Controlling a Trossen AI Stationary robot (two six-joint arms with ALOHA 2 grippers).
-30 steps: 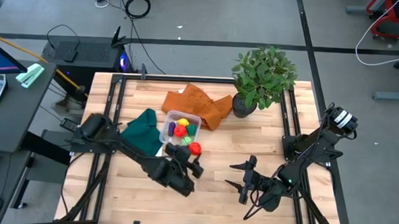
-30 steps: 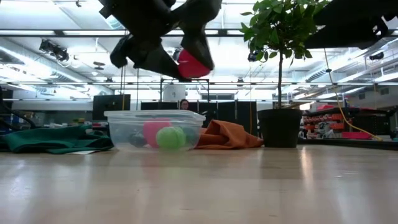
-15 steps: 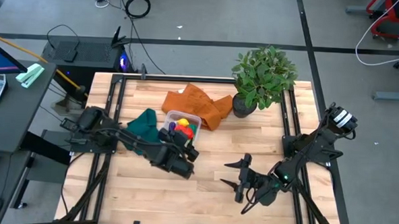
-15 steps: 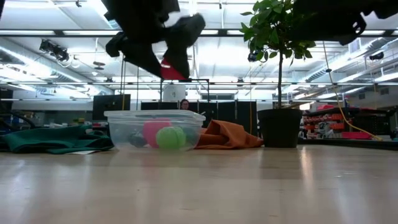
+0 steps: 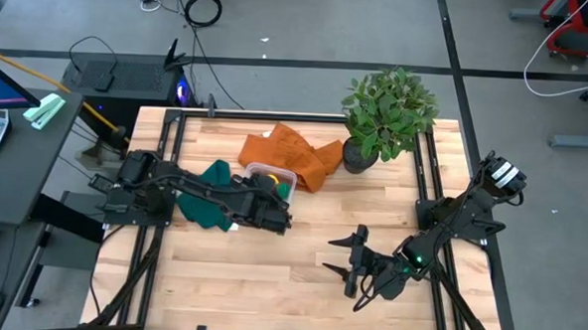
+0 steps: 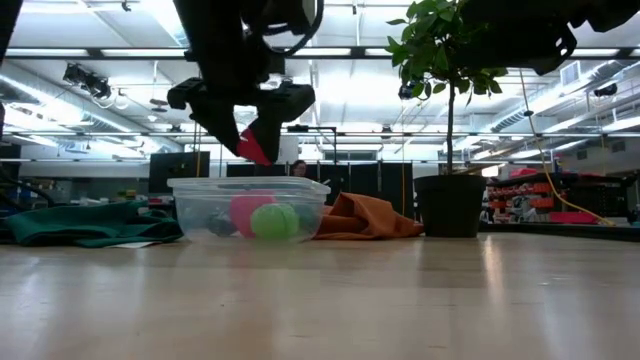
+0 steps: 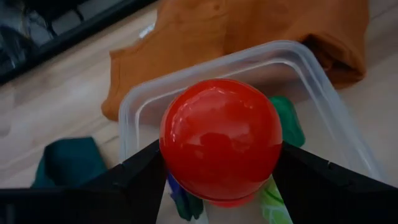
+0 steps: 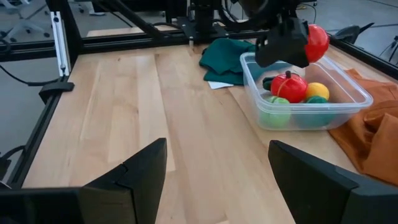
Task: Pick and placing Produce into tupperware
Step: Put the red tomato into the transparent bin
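Red ball [image 7: 220,140] hangs above clear tupperware [image 8: 354,89] holding other produce [image 8: 288,86].

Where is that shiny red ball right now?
The red ball is clamped in the left gripper, held in the air just above the clear box, beside the orange cloth.

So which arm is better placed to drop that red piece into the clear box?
Left. The left gripper already holds the red ball above the tupperware; the right gripper waits open, apart on the table.
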